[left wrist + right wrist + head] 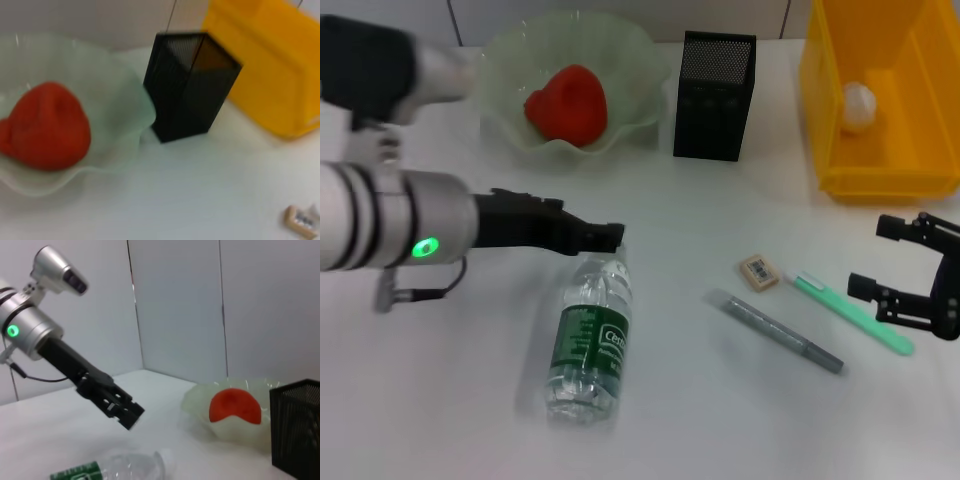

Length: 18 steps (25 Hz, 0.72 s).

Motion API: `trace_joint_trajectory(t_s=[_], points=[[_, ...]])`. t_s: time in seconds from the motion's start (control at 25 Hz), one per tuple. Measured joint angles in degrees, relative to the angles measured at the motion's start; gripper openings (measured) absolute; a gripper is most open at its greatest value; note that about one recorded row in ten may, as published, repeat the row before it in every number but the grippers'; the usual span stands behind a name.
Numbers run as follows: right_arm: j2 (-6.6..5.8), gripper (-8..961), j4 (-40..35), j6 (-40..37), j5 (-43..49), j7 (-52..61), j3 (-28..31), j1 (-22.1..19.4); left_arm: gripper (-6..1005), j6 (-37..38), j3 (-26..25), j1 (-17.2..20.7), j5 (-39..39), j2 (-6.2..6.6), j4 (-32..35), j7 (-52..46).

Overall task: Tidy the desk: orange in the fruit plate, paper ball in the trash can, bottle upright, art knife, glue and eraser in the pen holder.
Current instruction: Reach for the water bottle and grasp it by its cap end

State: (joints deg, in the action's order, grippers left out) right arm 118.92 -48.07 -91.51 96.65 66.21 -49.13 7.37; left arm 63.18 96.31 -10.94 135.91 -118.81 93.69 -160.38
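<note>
Head view only: paper ball [859, 105] inside trash can [920, 170]; eraser [759, 272], green art knife [850, 313], grey glue stick [780, 332] on desk [700, 420]. Bottle [590, 340] lies flat, cap end touching/just under left gripper [610, 238] tip; jaw gap: cannot tell. Right gripper [885, 262] wide open, empty, beside knife. Orange [568, 102] in fruit plate [630, 70], next to pen holder [713, 95].

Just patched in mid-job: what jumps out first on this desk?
The red orange sits in the pale-green fruit plate at the back left, and the bright yellow trash can at the back right holds the paper ball. Up front, the bottle lies on its side with the left gripper just over its cap end.
</note>
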Motion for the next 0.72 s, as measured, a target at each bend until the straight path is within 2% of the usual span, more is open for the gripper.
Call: trace_joint_trajectory(t_s=[0.04, 0.12, 0.16, 0.2, 0.32, 0.72], points=[[0.00, 787, 0.0, 0.0, 0.0, 0.0, 0.0, 0.0, 856, 0.0, 0.0, 0.0, 0.0, 0.00, 0.0, 0.0], [0.03, 799, 0.2, -0.2, 1.3, -0.7, 0.1, -0.1, 856, 0.0, 1.2, -4.4, 2.6, -0.07, -4.1, -3.6], [0.06, 811, 0.3, -0.2, 1.8, -1.1, 0.1, -0.1, 856, 0.0, 1.2, -4.4, 2.6, -0.07, -4.1, -3.6], [0.07, 823, 0.6, -0.1, 2.0, -1.6, 0.1, -0.2, 856, 0.0, 1.3, -7.3, 3.0, -0.17, -7.4, -4.6], [0.12, 822, 2.1, 0.0, 2.2, -3.0, 0.1, 0.0, 856, -1.2, 1.3, -10.5, 3.1, -0.37, -12.4, -4.8], [0.17, 822, 3.1, 0.3, 2.2, -2.8, 0.2, 0.8, 855, -3.9, 1.2, -13.2, 3.2, -0.38, -18.4, -4.7]])
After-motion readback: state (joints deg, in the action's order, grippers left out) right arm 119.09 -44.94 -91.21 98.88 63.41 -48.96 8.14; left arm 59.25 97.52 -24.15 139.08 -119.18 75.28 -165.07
